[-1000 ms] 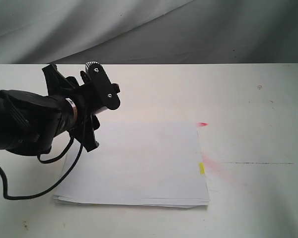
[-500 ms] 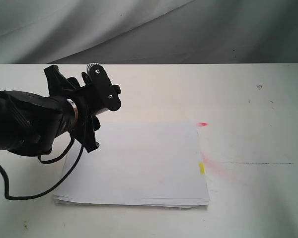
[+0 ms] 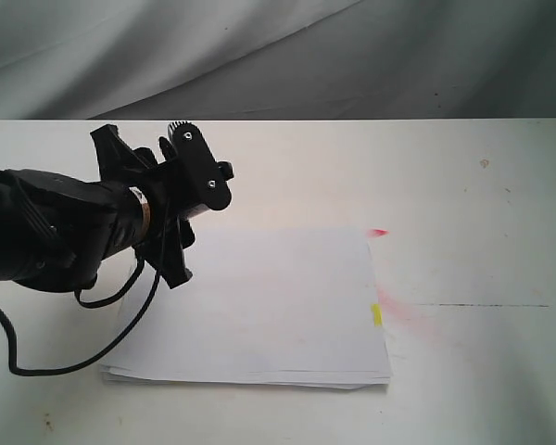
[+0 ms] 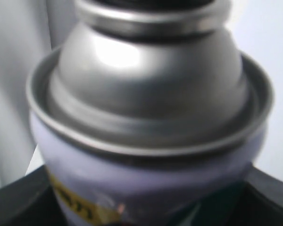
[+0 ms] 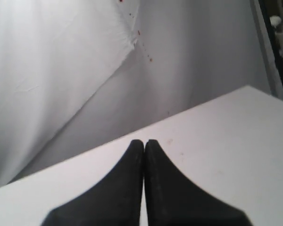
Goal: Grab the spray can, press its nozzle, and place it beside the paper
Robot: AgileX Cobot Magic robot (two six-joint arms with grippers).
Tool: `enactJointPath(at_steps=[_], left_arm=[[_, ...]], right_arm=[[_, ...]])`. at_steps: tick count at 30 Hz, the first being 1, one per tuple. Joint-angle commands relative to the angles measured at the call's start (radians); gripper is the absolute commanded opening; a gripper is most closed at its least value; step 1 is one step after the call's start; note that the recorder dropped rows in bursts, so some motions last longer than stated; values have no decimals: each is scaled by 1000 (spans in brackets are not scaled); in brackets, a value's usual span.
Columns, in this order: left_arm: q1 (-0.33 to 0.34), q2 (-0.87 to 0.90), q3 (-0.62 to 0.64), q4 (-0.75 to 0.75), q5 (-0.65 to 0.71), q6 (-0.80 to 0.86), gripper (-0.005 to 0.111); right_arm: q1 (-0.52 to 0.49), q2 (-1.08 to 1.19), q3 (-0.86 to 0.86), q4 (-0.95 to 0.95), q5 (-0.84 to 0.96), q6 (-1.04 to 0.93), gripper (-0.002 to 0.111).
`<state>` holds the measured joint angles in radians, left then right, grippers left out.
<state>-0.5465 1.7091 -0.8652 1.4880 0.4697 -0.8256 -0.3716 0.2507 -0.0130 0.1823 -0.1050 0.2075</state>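
Observation:
The spray can (image 4: pixel 146 174) fills the left wrist view, with its silver dome (image 4: pixel 151 75) above a pale purple label. Only a dark sliver of the nozzle shows at the frame's edge. My left gripper (image 4: pixel 146 209) is shut on the can, with black fingers (image 4: pixel 19 202) at both sides. In the exterior view this gripper (image 3: pixel 181 181) hovers over the far left corner of the paper (image 3: pixel 269 306) and hides the can. The paper has a yellow tab (image 3: pixel 376 315). My right gripper (image 5: pixel 144 142) is shut and empty above the table, and is out of the exterior view.
A pink-red spray stain (image 3: pixel 400 311) and a red spot (image 3: pixel 378 232) mark the white table (image 3: pixel 482 213) right of the paper. A black cable (image 3: pixel 37 357) loops from the left arm near the paper's left edge. Grey cloth (image 3: pixel 278 56) hangs behind.
My left gripper has shifted slightly to the right and turned a little, still holding the can. The paper has not moved.

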Motion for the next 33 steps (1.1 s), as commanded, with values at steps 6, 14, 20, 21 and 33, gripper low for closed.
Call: enactJointPath(at_steps=[6,14,20,21,33], left_arm=[[-4,-6,-12,18,1,-9,0],[-4,-6,-12,18,1,-9,0],[-4,-6,-12,18,1,-9,0],[-4,-6,-12,18,1,-9,0],[-4,-6,-12,14,1,-9,0]], right_arm=[[4,18,-308,64,428,-234,0],[4,536,-748,792,958,-1074,0],[4,987,-1080,969,1197,-1276,0],[4,1049,-1135,969,1199,-1279,0],[234,1436,-1432,917,1273,-1275,0]])
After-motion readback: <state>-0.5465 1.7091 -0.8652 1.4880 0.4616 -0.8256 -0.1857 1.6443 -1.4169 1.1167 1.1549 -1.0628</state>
